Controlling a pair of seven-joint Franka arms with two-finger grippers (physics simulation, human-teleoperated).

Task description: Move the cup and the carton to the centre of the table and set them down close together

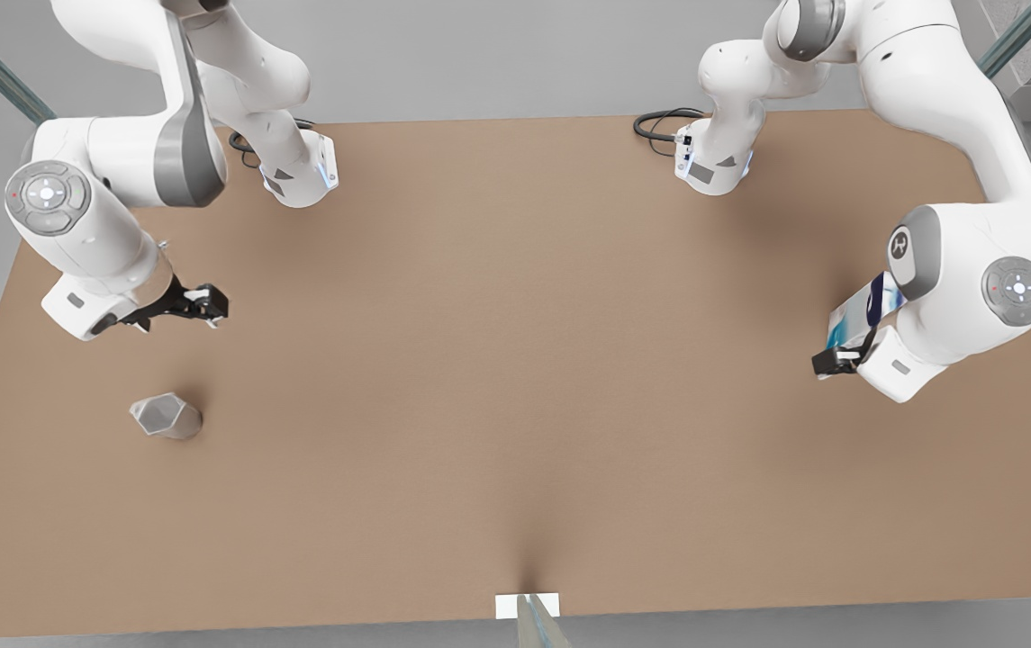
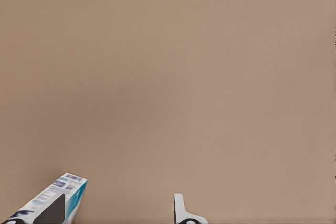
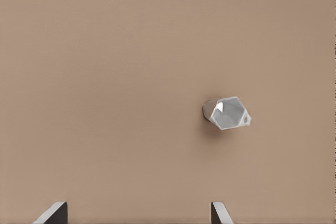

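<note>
- The cup [image 1: 166, 417] stands on the table [image 1: 515, 360] near the front view's left side, well away from the centre; it is small, pale grey-silver, with flat angular facets and a polygonal rim
- In the right wrist view the cup [image 3: 227, 113] sits alone on the brown surface, its faceted sides catching light and its opening seen at an angle
- The right gripper [image 1: 202, 304] hangs above the table on the front view's left, up and to the side of the cup and well apart from it; its two dark fingers [image 3: 52, 213] stand wide apart with nothing between them
- The carton [image 1: 864, 310] is at the front view's right edge of the table, tilted, partly hidden behind the arm; it is a white box with a dark blue band and teal-blue at one end
- In the left wrist view the carton [image 2: 50, 203] shows its white face with small printed lettering and a teal side, lying against one finger
- The left gripper [image 1: 839, 358] is beside the carton at the front view's right; its fingers [image 2: 184, 211] are spread, the carton next to one of them and a gap between the carton and the other, so I cannot tell whether it is gripped
- The cup and the carton are far apart, on opposite sides of the matte brown table, whose centre lies between them
</note>
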